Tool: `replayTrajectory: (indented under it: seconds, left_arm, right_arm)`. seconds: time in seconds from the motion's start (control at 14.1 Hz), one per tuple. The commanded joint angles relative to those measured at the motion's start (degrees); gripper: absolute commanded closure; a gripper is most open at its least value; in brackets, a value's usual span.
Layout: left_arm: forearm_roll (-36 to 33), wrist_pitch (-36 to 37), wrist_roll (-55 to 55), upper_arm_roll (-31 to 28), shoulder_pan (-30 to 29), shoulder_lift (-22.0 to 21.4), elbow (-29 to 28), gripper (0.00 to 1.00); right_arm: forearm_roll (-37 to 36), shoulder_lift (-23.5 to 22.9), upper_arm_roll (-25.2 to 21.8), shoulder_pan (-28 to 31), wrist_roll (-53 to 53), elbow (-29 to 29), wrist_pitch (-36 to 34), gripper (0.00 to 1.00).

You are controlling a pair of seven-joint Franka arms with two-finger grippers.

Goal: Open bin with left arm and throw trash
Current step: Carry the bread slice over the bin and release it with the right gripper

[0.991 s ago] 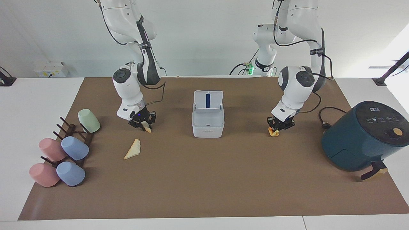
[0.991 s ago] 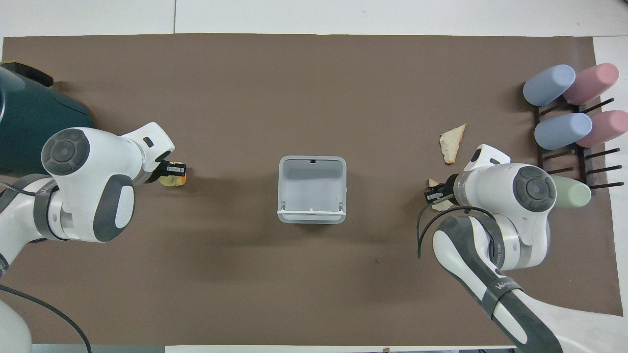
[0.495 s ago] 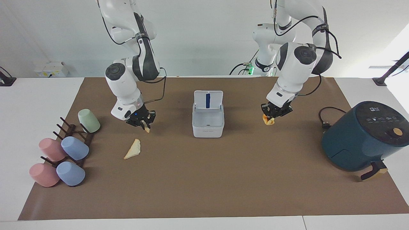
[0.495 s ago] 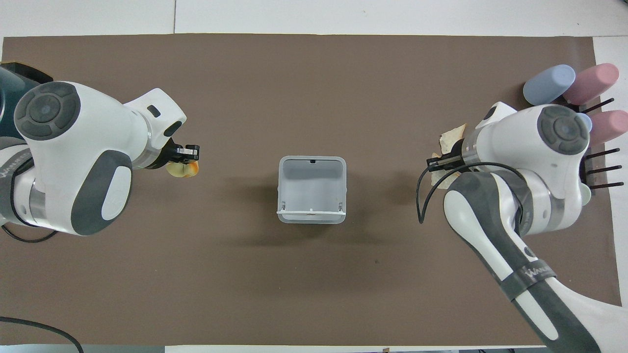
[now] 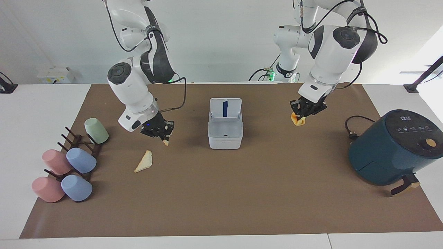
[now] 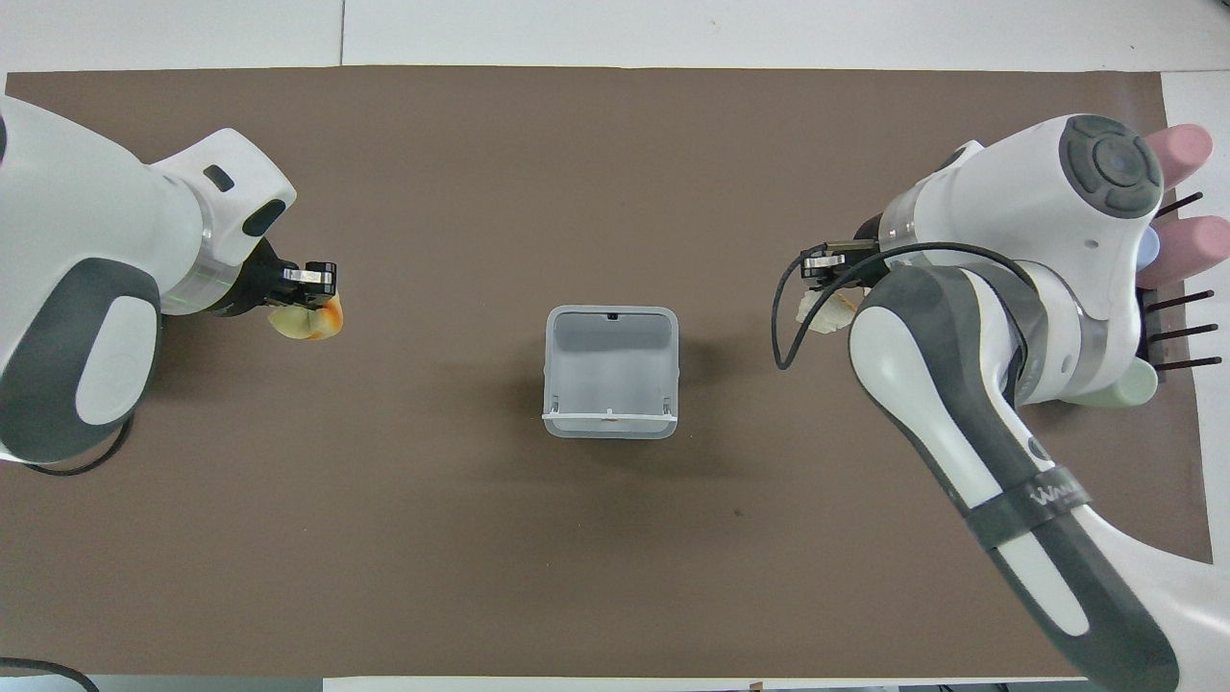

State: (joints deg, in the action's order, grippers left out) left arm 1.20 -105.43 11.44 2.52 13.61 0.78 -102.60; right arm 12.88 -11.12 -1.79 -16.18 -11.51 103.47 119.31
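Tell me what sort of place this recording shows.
Probably a robot lab bench staged as a kitchen: a brown mat on a white table, an air fryer, cups on a rack, and a small white bin with its lid up.

table [image 5: 41,103] | brown mat [image 5: 221,200] | on mat: bin [image 5: 225,133], bread triangle [image 5: 144,162], cup rack [image 5: 78,145]

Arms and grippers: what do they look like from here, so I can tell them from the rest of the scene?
Both arms are glossy white with dark grey joint panels and round grey end caps. A black cable loops along each forearm. The left gripper and the right gripper are small, black, two-fingered heads on white wrists. A dark band with white lettering wraps each upper link.
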Motion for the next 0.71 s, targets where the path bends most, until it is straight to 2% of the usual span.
replayTrajectory:
  seconds: [0.0,0.14,0.28,0.5,0.57,0.64]
  left_arm:
    - [0.73,1.37,-0.98,0.12,-0.43,-0.87,-0.06,1.0]
    - [0.73,1.1,-0.81,0.2,-0.17,-0.87,-0.06,1.0]
    - [0.73,0.84,-0.81,0.29,0.1,-0.87,-0.23,1.0]
    - [0.73,0.58,-0.81,0.29,0.19,-0.87,-0.41,1.0]
    - [0.73,0.4,-0.81,0.38,0.27,-0.96,-0.41,1.0]
    - [0.73,0.31,-0.89,0.38,0.28,-0.96,-0.49,1.0]
  right_arm:
    - [1.61,-3.29,0.39,-5.77,-13.67,-7.74,-0.32,1.0]
    - [1.36,-4.08,0.47,-10.17,-20.45,-8.9,3.27,1.0]
    - [1.18,-4.61,0.39,-15.7,-25.82,-7.24,9.85,1.0]
    - [0.65,-4.0,0.39,-16.96,-27.08,-4.26,12.16,1.0]
    - [0.65,-3.39,0.39,-17.05,-27.25,-2.59,14.0,0.98]
    - [0.65,-2.95,0.47,-17.74,-27.6,-1.35,14.19,0.81]
